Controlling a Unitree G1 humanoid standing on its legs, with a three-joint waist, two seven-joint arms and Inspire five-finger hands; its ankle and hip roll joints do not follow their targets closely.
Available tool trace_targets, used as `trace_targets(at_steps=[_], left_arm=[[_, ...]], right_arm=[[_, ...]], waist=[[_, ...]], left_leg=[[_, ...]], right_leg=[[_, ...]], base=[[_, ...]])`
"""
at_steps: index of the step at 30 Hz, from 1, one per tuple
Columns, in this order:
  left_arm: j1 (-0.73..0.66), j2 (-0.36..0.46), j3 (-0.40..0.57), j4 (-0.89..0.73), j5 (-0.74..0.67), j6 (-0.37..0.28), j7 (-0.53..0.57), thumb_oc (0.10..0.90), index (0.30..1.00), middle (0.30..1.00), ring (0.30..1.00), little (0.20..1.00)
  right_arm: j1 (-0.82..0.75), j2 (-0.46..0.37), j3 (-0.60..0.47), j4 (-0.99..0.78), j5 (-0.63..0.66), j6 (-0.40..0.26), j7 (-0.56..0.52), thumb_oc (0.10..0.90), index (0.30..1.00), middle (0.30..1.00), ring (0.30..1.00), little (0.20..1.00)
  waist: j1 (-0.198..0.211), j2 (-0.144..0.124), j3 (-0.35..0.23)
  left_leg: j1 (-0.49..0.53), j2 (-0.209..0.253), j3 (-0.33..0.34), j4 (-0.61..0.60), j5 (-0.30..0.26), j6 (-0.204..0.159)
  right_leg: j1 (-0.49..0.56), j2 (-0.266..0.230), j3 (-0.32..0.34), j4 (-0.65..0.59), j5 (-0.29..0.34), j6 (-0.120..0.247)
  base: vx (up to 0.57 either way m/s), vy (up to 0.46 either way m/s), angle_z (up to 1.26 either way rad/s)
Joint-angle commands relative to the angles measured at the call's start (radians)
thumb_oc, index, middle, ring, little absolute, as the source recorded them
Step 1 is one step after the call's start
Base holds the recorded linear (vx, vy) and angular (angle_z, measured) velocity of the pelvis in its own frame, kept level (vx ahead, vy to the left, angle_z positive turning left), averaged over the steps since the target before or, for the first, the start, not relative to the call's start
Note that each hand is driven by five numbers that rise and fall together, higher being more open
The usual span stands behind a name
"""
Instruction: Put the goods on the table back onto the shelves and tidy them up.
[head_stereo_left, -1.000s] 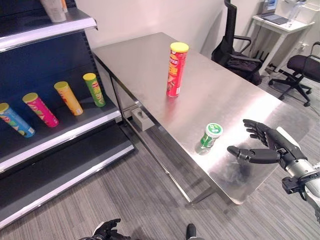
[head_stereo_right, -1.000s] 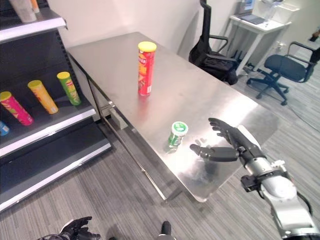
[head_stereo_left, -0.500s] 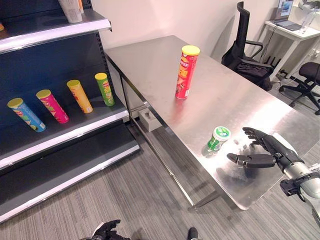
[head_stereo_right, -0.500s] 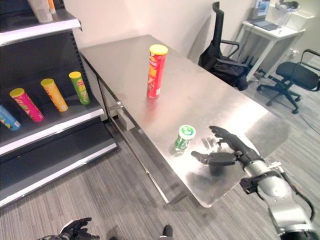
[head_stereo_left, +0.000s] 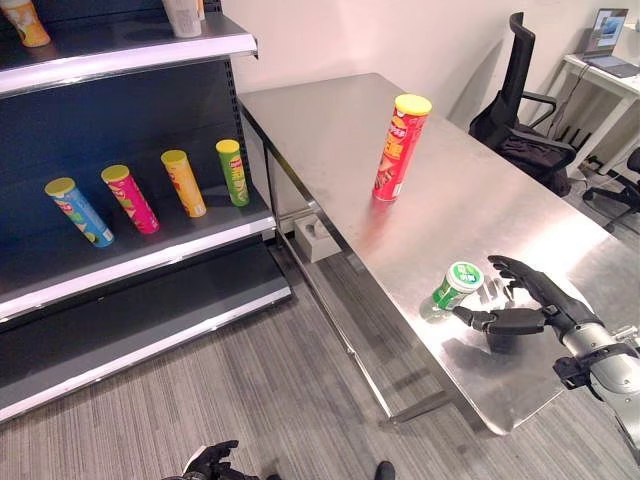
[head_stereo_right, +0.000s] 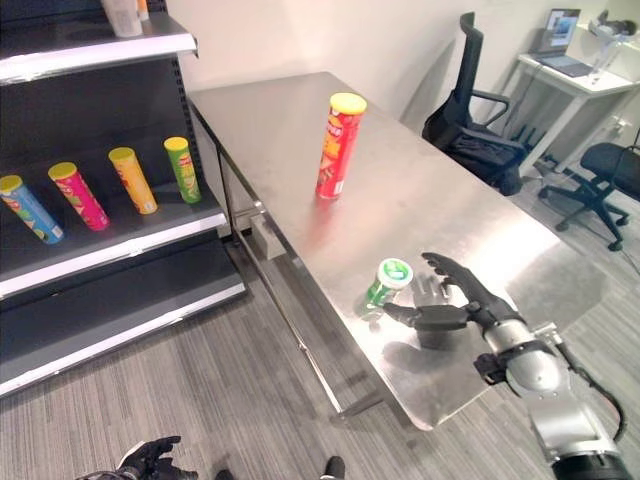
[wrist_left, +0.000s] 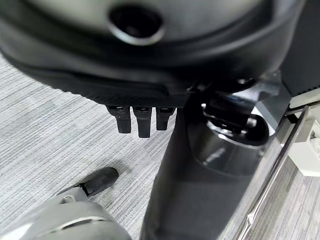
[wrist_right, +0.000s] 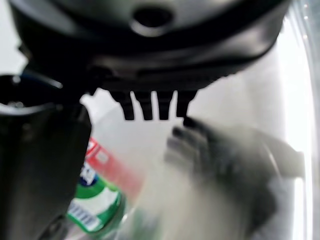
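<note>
A small green can with a white-and-green lid (head_stereo_left: 456, 286) stands near the front edge of the steel table (head_stereo_left: 330, 130). My right hand (head_stereo_left: 545, 305) is open just right of it, thumb stretched out low beside the can's base, fingers spread behind it; whether they touch I cannot tell. The right wrist view has the green can (wrist_right: 95, 200) past the thumb. A tall red can with a yellow lid (head_stereo_left: 398, 148) stands upright farther back. My left hand (head_stereo_left: 213, 462) hangs low over the floor, fingers relaxed.
The dark shelf unit (head_stereo_left: 150, 255) stands left of the table; several coloured cans (head_stereo_left: 183, 182) stand upright on its middle shelf, and more goods sit on the top shelf (head_stereo_left: 130, 40). A black office chair (head_stereo_left: 520, 100) stands behind the table.
The camera has shifted, sliding the whole scene rightward in view. My right hand has drawn in toward the green can, its thumb now close by the can's base.
</note>
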Motion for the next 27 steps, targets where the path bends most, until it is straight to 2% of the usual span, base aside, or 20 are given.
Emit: trace_targets(at_steps=[1,18,19,20,27], left_arm=[[-0.06,0.033,-0.001,-0.002,0.002,-0.044,0.017,0.8,0.9,0.9,0.9,0.9],[-0.043,0.034,0.008,-0.015,0.0,-0.039,0.031,0.8,0.9,0.9,0.9,0.9],[-0.039,0.035,0.01,-0.018,0.0,-0.038,0.031,0.8,0.9,0.9,0.9,0.9],[-0.039,0.035,0.01,-0.018,0.0,-0.038,0.031,0.8,0.9,0.9,0.9,0.9],[-0.029,0.039,0.021,-0.032,-0.006,-0.038,0.03,0.8,0.9,0.9,0.9,0.9]], right_arm=[[-0.166,-0.005,0.004,0.004,-0.004,-0.065,-0.052,0.8,0.9,0.9,0.9,0.9],[-0.21,0.041,0.031,0.025,-0.07,-0.058,-0.113,0.8,0.9,0.9,0.9,0.9],[-0.207,0.04,0.028,0.021,-0.076,-0.055,-0.113,0.469,0.404,0.404,0.404,0.404],[-0.206,0.04,0.028,0.02,-0.076,-0.055,-0.112,0.4,0.3,0.3,0.3,0.3],[-0.184,0.021,0.0,-0.002,-0.069,-0.051,-0.106,0.4,0.3,0.3,0.3,0.3]], waist=[[0.058,-0.019,-0.025],[0.083,-0.019,-0.024],[0.085,-0.019,-0.024],[0.085,-0.019,-0.024],[0.086,-0.02,-0.024]], left_leg=[[0.062,0.061,0.035,0.006,-0.106,-0.037],[0.058,0.064,0.022,0.006,-0.104,-0.038],[0.057,0.065,0.02,0.006,-0.104,-0.039],[0.057,0.065,0.02,0.006,-0.104,-0.039],[0.055,0.069,0.015,0.006,-0.102,-0.041]], right_leg=[[-0.088,-0.081,0.005,0.072,0.056,0.071],[-0.07,-0.076,-0.009,0.06,0.047,0.065],[-0.068,-0.076,-0.012,0.059,0.046,0.064],[-0.068,-0.076,-0.012,0.059,0.046,0.064],[-0.063,-0.072,-0.014,0.058,0.038,0.061]], base=[[0.01,-0.008,0.1],[0.0,-0.001,0.02],[0.0,-0.002,0.03],[0.0,0.0,0.0],[0.01,-0.008,0.01]])
